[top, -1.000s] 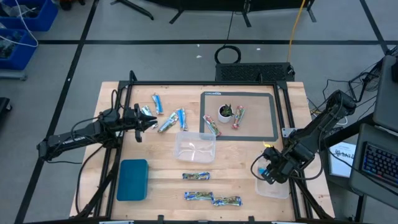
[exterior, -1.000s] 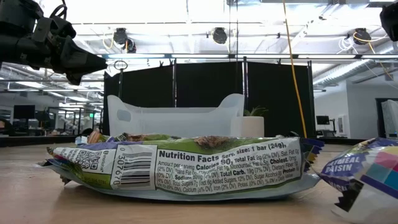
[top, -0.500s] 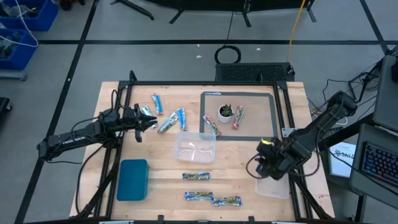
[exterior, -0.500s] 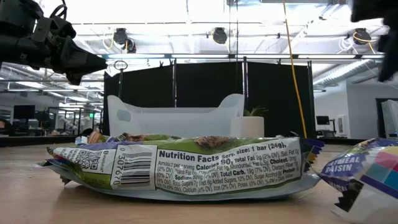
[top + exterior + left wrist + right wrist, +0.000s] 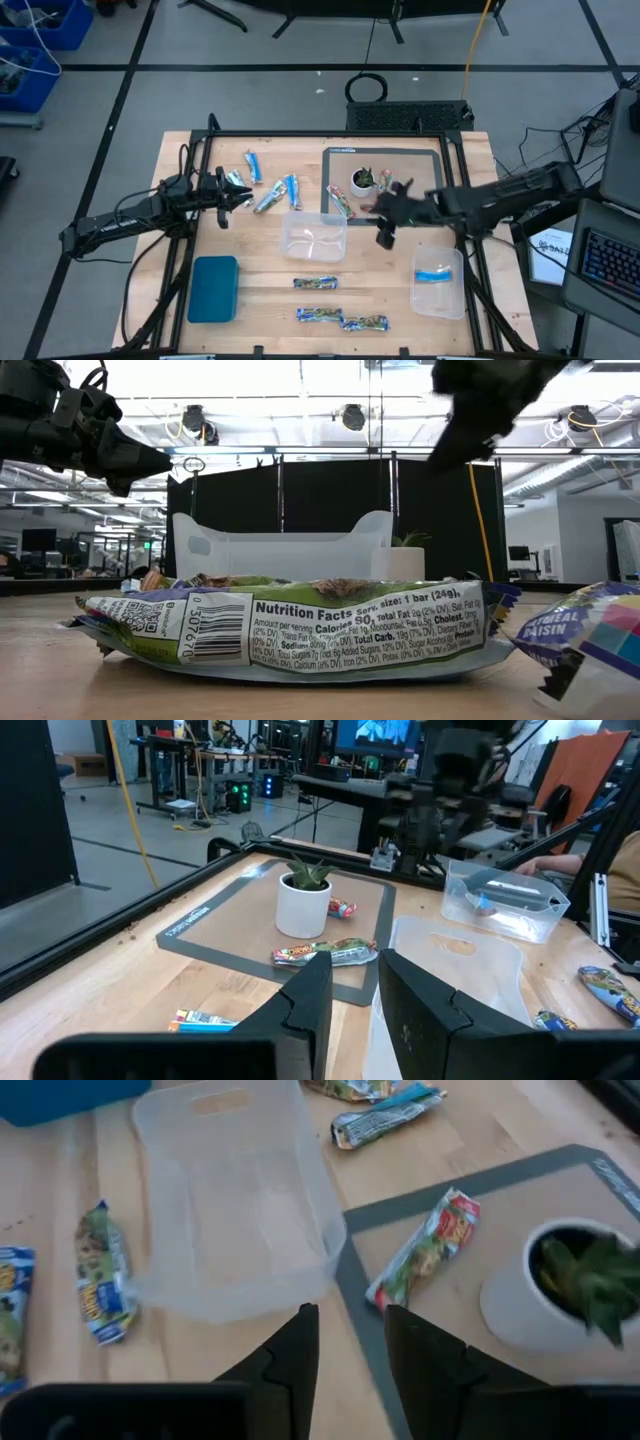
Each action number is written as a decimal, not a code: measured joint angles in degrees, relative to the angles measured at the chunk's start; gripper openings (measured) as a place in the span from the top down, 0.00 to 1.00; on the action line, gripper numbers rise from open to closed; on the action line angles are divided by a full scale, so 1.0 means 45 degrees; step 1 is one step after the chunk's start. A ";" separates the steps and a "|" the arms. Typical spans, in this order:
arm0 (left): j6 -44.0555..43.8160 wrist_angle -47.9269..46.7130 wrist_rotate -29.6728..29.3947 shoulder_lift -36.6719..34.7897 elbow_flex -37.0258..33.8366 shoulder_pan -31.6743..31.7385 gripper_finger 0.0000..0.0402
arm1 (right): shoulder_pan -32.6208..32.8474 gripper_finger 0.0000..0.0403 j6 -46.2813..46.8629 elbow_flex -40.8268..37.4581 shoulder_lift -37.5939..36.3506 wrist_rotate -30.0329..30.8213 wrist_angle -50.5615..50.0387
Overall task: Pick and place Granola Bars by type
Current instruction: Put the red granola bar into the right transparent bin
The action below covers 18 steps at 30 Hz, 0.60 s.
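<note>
Now the right gripper, fingers narrowly apart and holding nothing, hovers above the grey mat's edge near a red foil-wrapped bar. One blue bar lies in the clear plastic tub. Over the table's left side, the left gripper waits, slightly parted.

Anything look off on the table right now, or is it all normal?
Mostly normal. One oddity: a white plant pot stands on the grey mat between two red bars, close to the right end effector. The blue bar lies in the right tub.
</note>
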 joint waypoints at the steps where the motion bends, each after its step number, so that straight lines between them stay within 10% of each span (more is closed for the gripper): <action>1: 0.0005 0.0004 -0.0003 -0.0004 0.0000 0.0001 0.77 | -0.0462 0.72 -0.0418 -0.0038 0.0223 -0.0498 0.0376; 18: 0.0004 0.0003 0.0001 -0.0004 0.0000 0.0000 0.77 | -0.2495 0.71 -0.3305 -0.0134 0.4513 -0.2167 0.3121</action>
